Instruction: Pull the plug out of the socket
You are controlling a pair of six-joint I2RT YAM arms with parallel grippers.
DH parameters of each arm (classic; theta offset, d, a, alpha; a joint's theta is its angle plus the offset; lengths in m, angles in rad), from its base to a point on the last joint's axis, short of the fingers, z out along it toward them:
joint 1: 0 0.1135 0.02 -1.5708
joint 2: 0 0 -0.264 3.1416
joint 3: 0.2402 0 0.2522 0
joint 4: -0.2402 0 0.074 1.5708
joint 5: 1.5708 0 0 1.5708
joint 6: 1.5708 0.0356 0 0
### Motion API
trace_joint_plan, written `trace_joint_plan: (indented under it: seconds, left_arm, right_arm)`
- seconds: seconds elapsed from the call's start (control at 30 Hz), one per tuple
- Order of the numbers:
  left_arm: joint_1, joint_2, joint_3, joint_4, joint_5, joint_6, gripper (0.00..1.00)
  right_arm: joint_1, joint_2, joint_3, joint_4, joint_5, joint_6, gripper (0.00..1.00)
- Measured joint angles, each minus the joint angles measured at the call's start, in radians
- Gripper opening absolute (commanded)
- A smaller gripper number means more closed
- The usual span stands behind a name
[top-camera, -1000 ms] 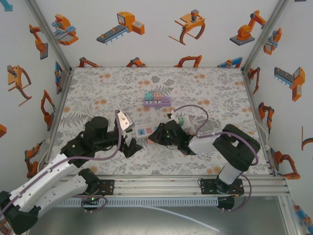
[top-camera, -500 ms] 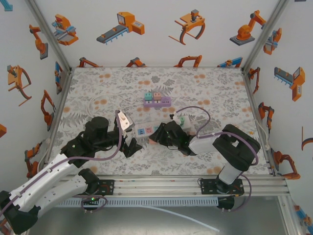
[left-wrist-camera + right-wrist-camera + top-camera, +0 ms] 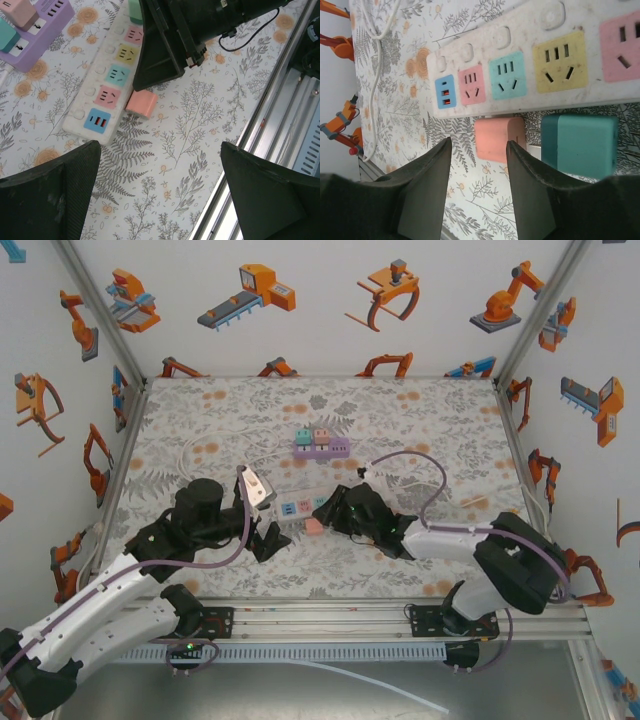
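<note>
Floral tabletop (image 3: 420, 420) holds pink plug (image 3: 141, 103) beside strip (image 3: 107, 85), right pincer (image 3: 480, 142) hiding strip's end

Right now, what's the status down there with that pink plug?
Left tool open, hovering. Right tool open over the pink plug. It's out of the socket, lying loose beside the power strip. Teal plug close by.

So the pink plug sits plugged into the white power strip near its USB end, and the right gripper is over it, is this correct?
Not quite. The left wrist view shows the pink plug out of the socket: it lies on the table beside the white power strip, near its USB end. The rest is correct: the right gripper is over it.
</note>
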Motion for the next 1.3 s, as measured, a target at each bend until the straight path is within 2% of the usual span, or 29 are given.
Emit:
trace_joint_plan:
  seconds: [0.2,0.3,0.53,0.6,0.63,0.8,0.93,1.13,1.3]
  left_arm:
    - [-0.002,0.009,0.000,0.000,-0.008,-0.001,0.97]
    - [-0.005,0.021,0.000,0.000,-0.024,-0.006,0.97]
    - [-0.006,0.077,0.005,-0.011,-0.132,-0.033,0.97]
    - [-0.006,0.098,0.006,-0.021,-0.161,-0.042,0.97]
    - [-0.006,0.109,0.006,-0.023,-0.178,-0.048,0.97]
    - [-0.006,0.168,0.006,-0.012,-0.283,-0.097,0.97]
    - [-0.005,0.244,0.007,0.023,-0.364,-0.147,0.97]
    - [0.010,0.327,0.008,0.075,-0.407,-0.183,0.97]
    - [0.068,0.355,0.008,0.120,-0.401,-0.211,0.97]
  right_arm:
    - [0.000,-0.118,0.014,-0.103,0.054,-0.073,0.48]
    - [0.000,-0.161,0.057,-0.183,0.107,-0.163,0.49]
    - [0.000,-0.229,0.213,-0.307,0.267,-0.497,0.51]
    - [0.000,-0.233,0.249,-0.313,0.295,-0.601,0.60]
    - [-0.001,-0.234,0.262,-0.312,0.295,-0.659,0.60]
    - [-0.016,-0.232,0.305,-0.309,0.177,-1.007,0.61]
    - [-0.061,-0.210,0.337,-0.352,0.030,-1.321,0.61]
    - [-0.177,-0.149,0.459,-0.607,-0.215,-1.746,0.61]
    - [-0.232,-0.048,0.594,-0.862,-0.333,-1.997,0.59]
